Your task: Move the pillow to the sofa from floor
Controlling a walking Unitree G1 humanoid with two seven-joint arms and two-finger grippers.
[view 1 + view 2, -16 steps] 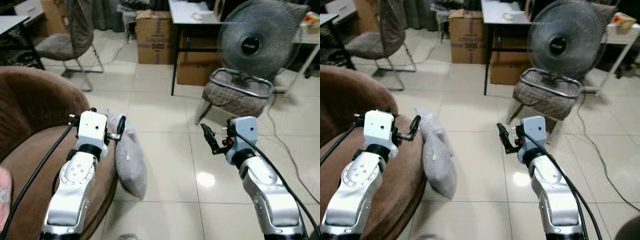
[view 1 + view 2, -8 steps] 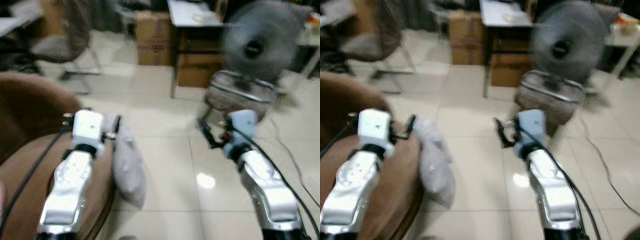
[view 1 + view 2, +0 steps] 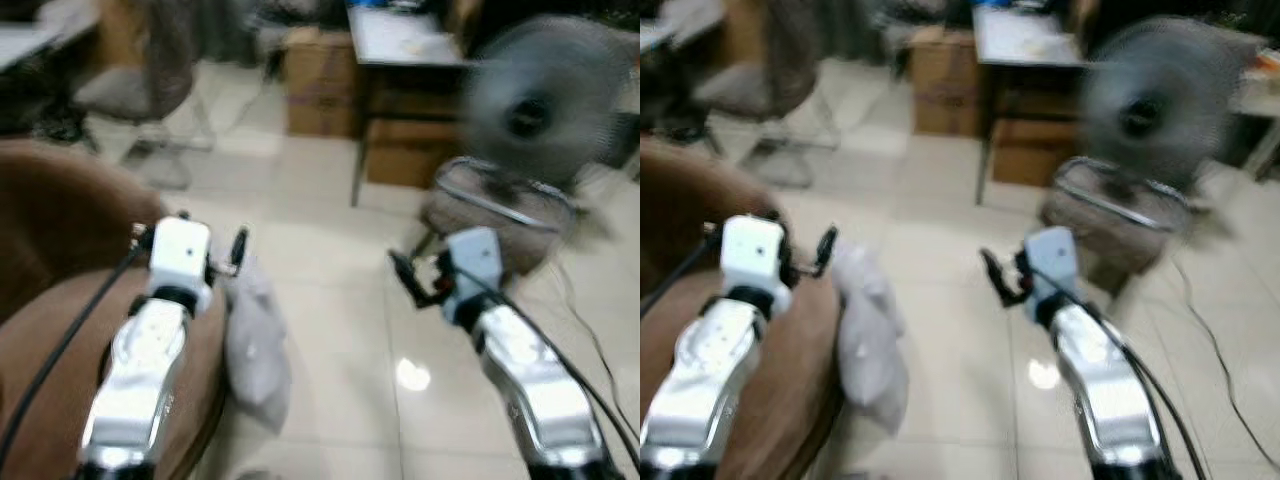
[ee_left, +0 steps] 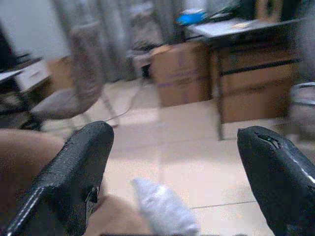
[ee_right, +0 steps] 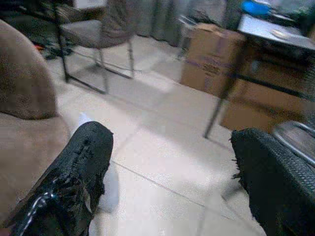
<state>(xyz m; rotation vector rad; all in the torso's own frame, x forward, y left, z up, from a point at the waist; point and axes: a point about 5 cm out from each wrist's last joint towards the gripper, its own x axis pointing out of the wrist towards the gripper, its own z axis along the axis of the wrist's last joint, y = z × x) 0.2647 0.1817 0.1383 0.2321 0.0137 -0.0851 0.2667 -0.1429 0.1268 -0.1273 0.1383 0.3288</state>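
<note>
The soft grey fabric pillow stands on its edge on the glossy cream tiled floor, leaning against the outer side of the rounded brown upholstered sofa. It touches the sofa's flank and sits below the level of the seat cushion.

The left hand is held above the sofa's edge, with the pillow ahead of it and well below, at the end of its silver arm and white wrist block. In the left wrist view its two black fingers stand wide apart with nothing between them, and the pale tip of the pillow shows low between them, next to the brown sofa.

The right hand hangs in the air over bare floor, well apart from the sofa and on the far side of the pillow from it. In the right wrist view its black fingers are also spread wide and hold nothing; the sofa's curved back and arm lie beyond one finger.

Farther from the sofa, across the floor, a dark round standing fan rises behind a grey checked metal-framed chair. Brown cardboard boxes sit beside and under a white tabletop on dark legs. A grey mesh-backed chair on a metal frame stands behind the sofa. The head views are blurred.
</note>
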